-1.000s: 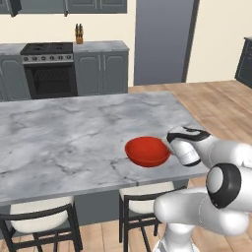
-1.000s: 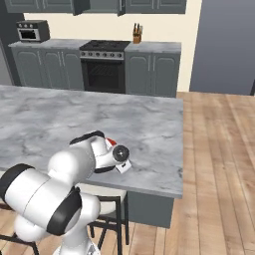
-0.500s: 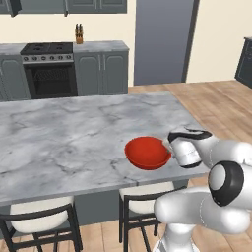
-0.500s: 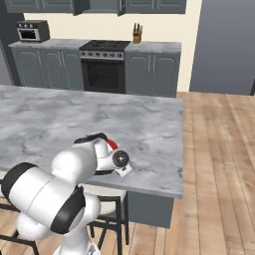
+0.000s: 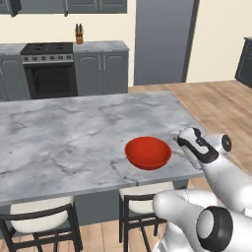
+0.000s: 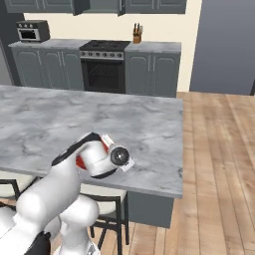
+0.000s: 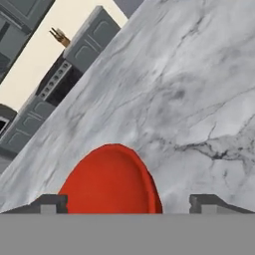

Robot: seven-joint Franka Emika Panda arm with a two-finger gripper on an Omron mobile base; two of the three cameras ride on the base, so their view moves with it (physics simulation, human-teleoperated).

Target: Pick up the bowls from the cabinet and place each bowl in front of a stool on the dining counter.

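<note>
The glossy red, wide shallow round bowl (image 5: 147,152) sits upright on the grey-white veined marble counter (image 5: 64,133), near its front edge, directly ahead of the gripper (image 7: 128,203). In the hand view the gripper's two dark fingertips (image 7: 50,203) stand spread wide, one to either side of the bowl's rim, not touching it. A cream-cushioned stool with a thin black frame (image 5: 140,206) stands below the counter edge under the bowl.

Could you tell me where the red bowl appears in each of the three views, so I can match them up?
Left base view: red bowl just right of centre, near the dining counter front edge.
Right base view: a red sliver behind the arm, left of centre.
Hand view: bottom centre-left.
Shared landmark: the knife block beside the stove.
</note>
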